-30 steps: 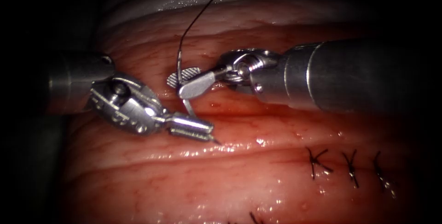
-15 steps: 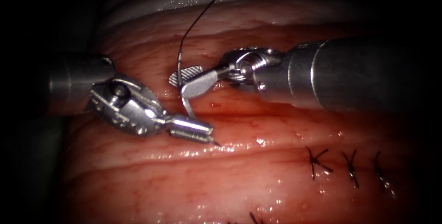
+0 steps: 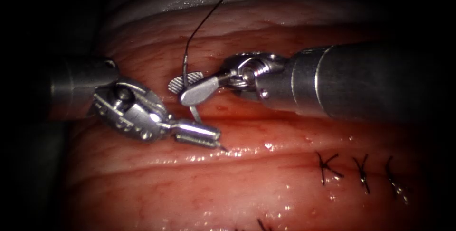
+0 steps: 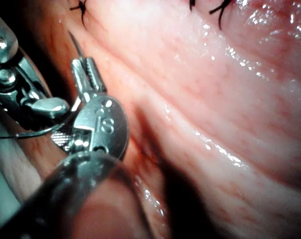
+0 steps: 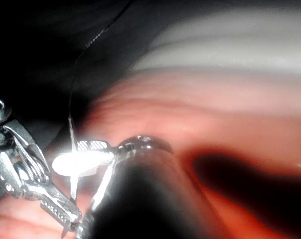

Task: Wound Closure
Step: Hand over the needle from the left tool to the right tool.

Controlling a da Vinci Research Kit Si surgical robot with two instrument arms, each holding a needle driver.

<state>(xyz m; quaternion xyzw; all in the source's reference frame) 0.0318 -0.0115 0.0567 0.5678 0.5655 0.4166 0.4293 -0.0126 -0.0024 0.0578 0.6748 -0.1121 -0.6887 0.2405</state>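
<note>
needle (image 3: 194, 112) sits clear above the tissue (image 3: 247, 183); your left tool (image 3: 209, 138) clamps it near the tip, your right tool (image 3: 183, 86) gapes round its tail. keep both grips steady.

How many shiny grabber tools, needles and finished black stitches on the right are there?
Tools: 2, the left tool holding the needle near its tip, the right tool open around its upper part.
Needles: 1, the needle, out of the tissue.
Stitches: 3, the stitches.
Total: 6
</note>
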